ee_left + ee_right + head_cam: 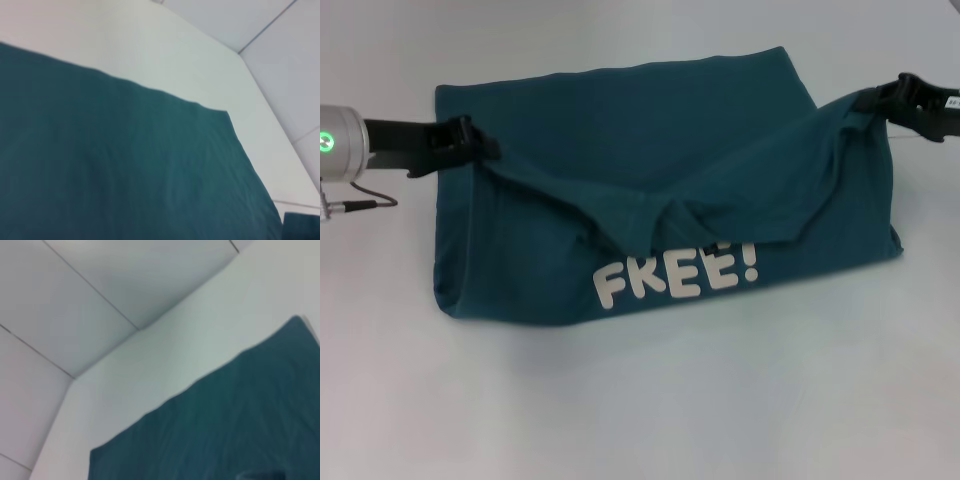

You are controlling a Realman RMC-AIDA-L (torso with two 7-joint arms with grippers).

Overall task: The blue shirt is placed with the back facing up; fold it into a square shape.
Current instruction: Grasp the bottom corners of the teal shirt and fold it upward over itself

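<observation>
We pinch the soft, limp blue shirt [650,130] with left gripper [485,148] and right gripper [860,105], its cloth sagging between them.

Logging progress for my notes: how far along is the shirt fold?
Done: the shirt is folded into a rough rectangle. In hand: the left gripper and right gripper each pinch an edge of the shirt, lifting a flap mid-fold, the "FREE!" print showing beneath. Left: lay the flap flat and fold to a square.
</observation>
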